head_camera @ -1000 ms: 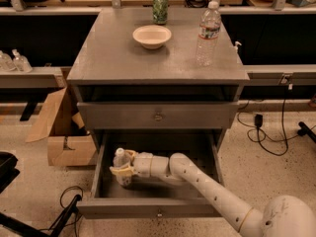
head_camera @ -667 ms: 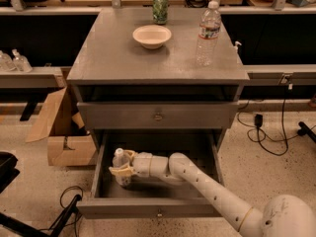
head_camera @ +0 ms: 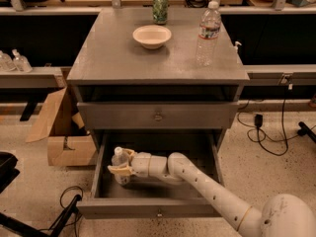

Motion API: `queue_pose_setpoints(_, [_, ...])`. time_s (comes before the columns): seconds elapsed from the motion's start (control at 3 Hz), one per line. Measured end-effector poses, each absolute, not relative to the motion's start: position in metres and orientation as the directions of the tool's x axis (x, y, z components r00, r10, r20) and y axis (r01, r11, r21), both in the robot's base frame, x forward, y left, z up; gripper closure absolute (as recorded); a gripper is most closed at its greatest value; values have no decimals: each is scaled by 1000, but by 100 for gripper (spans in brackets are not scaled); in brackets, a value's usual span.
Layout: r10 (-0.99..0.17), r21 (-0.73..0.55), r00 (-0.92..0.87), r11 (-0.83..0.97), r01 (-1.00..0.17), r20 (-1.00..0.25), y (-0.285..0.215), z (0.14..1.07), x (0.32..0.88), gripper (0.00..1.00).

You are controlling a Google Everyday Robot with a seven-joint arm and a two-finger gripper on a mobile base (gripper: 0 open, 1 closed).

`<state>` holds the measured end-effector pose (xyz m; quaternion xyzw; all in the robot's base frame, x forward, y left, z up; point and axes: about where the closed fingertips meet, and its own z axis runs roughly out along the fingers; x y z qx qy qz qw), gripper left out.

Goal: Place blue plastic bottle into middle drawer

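Note:
The middle drawer [head_camera: 197,207] is pulled open at the bottom of the gray cabinet, its small knob at the front centre. The blue plastic bottle [head_camera: 118,157], clear with a white cap, stands upright inside the drawer near its left side. My gripper [head_camera: 118,162] reaches into the drawer from the right and is opening around the bottle's body, one cream finger behind it and one in front. My white arm [head_camera: 207,186] runs over the drawer's right front part.
The upper gray drawer [head_camera: 158,115] is closed. On the cabinet top stand a clear bottle with a red-banded label [head_camera: 208,33], a cream bowl [head_camera: 151,36] and a green can [head_camera: 159,8]. A cardboard box [head_camera: 61,132] sits on the floor left. Cables [head_camera: 266,132] lie right.

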<state>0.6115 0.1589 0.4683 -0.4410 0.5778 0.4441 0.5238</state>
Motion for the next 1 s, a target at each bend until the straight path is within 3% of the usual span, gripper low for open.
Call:
queue_pose_setpoints(0.33, [-43,52,-62,213,-976,-997,161,469,610,4])
queue_pose_setpoints(1.0, [-43,52,-62,211,-976,-997,162,469,610,0])
